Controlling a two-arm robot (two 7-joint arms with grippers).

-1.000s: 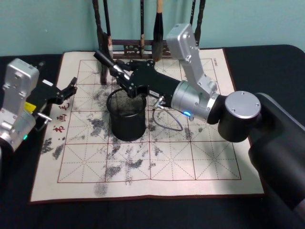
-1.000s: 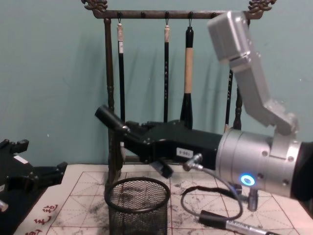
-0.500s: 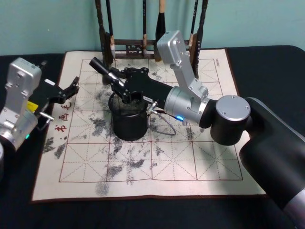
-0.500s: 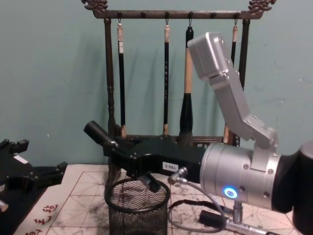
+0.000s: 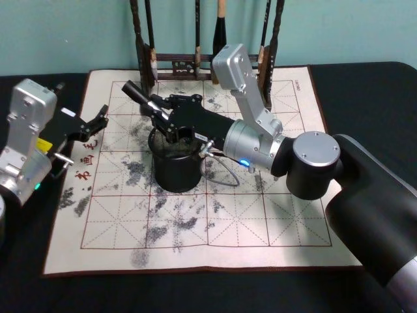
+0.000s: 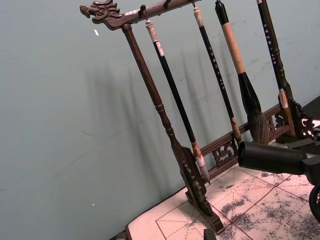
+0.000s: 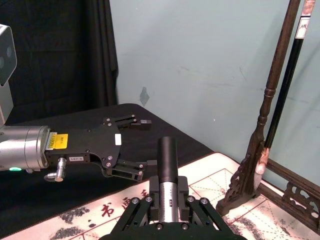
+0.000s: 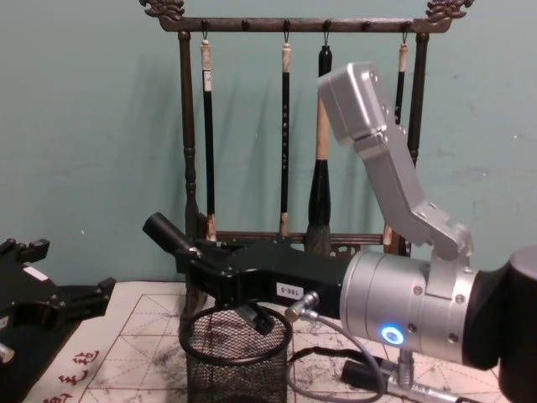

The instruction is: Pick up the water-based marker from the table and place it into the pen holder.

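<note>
My right gripper (image 5: 159, 112) is shut on the water-based marker (image 5: 135, 92). The marker is held tilted, its black end pointing up and to the left, just above the pen holder (image 5: 174, 166). The chest view has the marker (image 8: 162, 230) slanting over the holder's rim (image 8: 237, 312), with a dark lower part dipping inside the mouth. In the right wrist view the fingers (image 7: 150, 202) clamp the marker's silver body (image 7: 167, 159). My left gripper (image 5: 98, 122) stays open at the mat's left edge, apart from the holder.
A tall dark wooden brush rack (image 8: 189, 126) with hanging brushes stands right behind the holder. The ink-stained grid mat (image 5: 260, 222) covers the black table. A grey cable (image 5: 221, 175) loops beside the holder on its right.
My right gripper has carried the marker left and downward, closer over the pen holder's mouth. The left arm has not moved.
</note>
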